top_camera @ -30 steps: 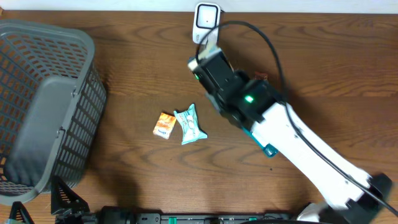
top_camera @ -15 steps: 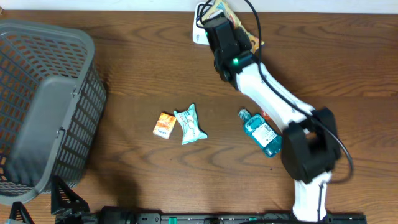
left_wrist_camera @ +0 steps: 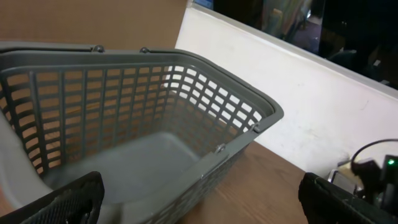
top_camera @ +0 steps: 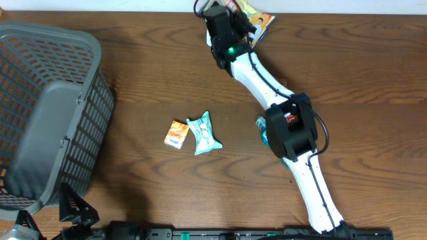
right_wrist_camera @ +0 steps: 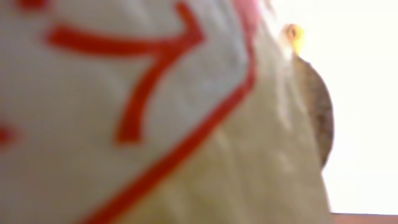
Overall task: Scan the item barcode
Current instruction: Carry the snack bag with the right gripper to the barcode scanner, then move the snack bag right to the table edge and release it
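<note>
At the far table (top_camera: 347, 73) edge, right tool (top_camera: 235, 12) grips a packet (top_camera: 259, 21).

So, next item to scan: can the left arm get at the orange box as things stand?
Probably yes: the orange box lies in the open beside the teal packet, clear of the basket, and the left tool is open and empty.

The table (top_camera: 373, 73) is filled at its left edge by a basket (top_camera: 40, 100), the middle by an orange box (top_camera: 176, 134) and teal packet (top_camera: 203, 133). Near to far edge is barred by the right arm (top_camera: 257, 67), its yellow packet (top_camera: 260, 20) and a blue bottle (top_camera: 261, 125). Room is left at the right edge
</note>
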